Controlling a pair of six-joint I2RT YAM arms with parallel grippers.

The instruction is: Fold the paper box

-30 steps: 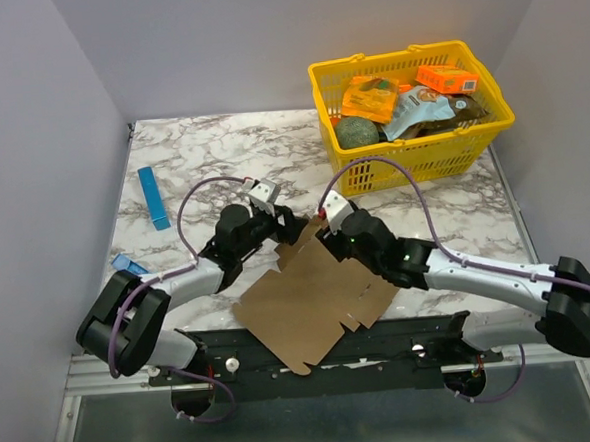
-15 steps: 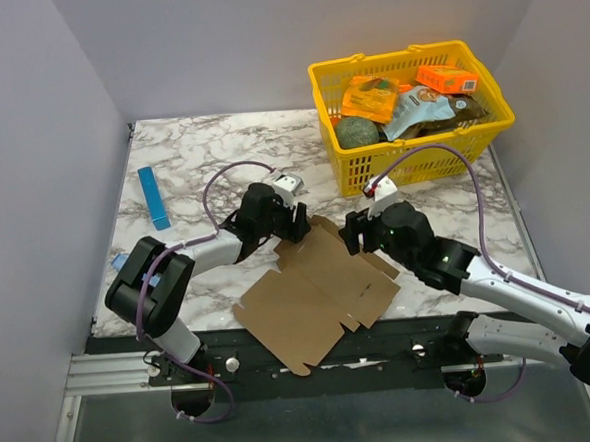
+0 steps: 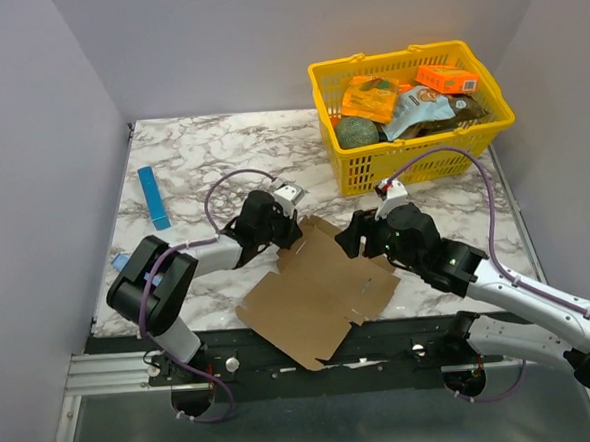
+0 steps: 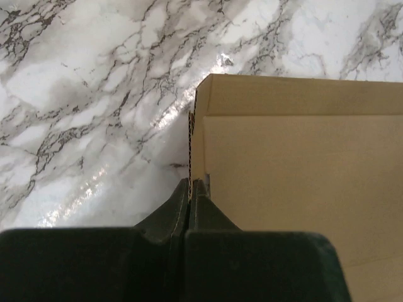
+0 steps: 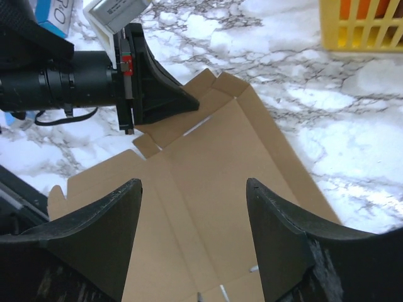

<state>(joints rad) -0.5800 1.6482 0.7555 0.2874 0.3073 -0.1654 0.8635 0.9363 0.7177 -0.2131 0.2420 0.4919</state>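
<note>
The paper box [image 3: 319, 292] lies as a flat brown die-cut sheet on the marble table near the front edge. My left gripper [image 3: 294, 233] is at its far left corner, shut on the edge of a flap. In the left wrist view the fingertips [image 4: 192, 184] pinch that raised corrugated edge of the paper box [image 4: 296, 170]. My right gripper [image 3: 351, 240] hangs open well above the sheet's far right part. In the right wrist view its jaws [image 5: 194, 185] stand wide over the paper box [image 5: 208, 163], touching nothing, with the left gripper [image 5: 182, 100] ahead of them.
A yellow basket [image 3: 412, 166] holding orange boxes and other packets stands at the back right. A thin blue strip [image 3: 153, 198] lies at the left, and a small blue item [image 3: 125, 262] sits by the left arm. The sheet's near corner overhangs the table's front edge.
My left gripper has shut on the flap's edge, where before it stood open. The right arm pulled back from the sheet's far corner and now hovers over it, open.
</note>
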